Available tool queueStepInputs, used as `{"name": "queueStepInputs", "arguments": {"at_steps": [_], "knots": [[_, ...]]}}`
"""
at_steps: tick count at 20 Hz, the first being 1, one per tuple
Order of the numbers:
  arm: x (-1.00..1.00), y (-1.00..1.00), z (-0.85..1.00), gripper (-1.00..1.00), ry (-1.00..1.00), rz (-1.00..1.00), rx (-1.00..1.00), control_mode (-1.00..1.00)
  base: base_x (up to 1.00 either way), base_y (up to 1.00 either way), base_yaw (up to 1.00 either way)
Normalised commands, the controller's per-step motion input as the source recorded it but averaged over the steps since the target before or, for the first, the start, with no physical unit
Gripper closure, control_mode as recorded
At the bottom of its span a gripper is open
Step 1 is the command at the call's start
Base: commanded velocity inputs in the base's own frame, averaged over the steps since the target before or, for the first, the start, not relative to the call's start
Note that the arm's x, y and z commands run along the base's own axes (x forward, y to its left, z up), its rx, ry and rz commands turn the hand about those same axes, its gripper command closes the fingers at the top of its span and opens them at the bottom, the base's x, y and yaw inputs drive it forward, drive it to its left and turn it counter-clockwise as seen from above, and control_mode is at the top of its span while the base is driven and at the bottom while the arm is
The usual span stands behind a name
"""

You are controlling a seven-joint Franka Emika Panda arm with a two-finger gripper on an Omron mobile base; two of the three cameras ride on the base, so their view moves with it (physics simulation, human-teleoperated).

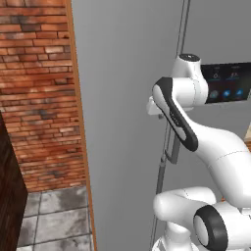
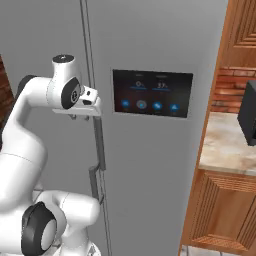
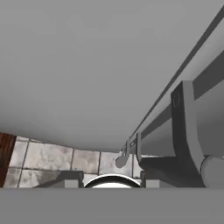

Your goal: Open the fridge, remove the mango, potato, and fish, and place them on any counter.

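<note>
With both doors of the fridge (image 2: 150,50) shut, I am on the opening step; the mango, potato and fish are presumably inside, unseen. My tool (image 2: 92,117) sits at the top of the vertical bar handles (image 2: 99,145) beside the door seam, left of the dark touch panel (image 2: 152,93). Its jaws are wide open, and from the hand view I judge they hold nothing, with the handles off to the right. Next move calls for bringing the open jaws onto a handle and closing them before a steady outward pull along the door's arc, watching for slip.
</note>
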Motion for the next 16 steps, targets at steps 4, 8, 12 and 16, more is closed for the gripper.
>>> {"name": "queueStepInputs", "arguments": {"at_steps": [4, 8, 12, 16], "knots": [[-0.04, 0.00, 0.00, -1.00, 0.00, 0.00, 0.00, 1.00, -0.10, 0.00, -0.06], [0.00, 0.00, 0.00, -1.00, 0.00, 0.00, 0.00, 1.00, -0.30, 0.48, -0.45], [0.00, 0.00, 0.00, -1.00, 0.00, 0.00, 0.00, 1.00, -0.31, 0.67, -0.68], [0.00, 0.00, 0.00, -1.00, 0.00, 0.00, 0.00, 1.00, -0.43, 0.54, -0.71]]}}
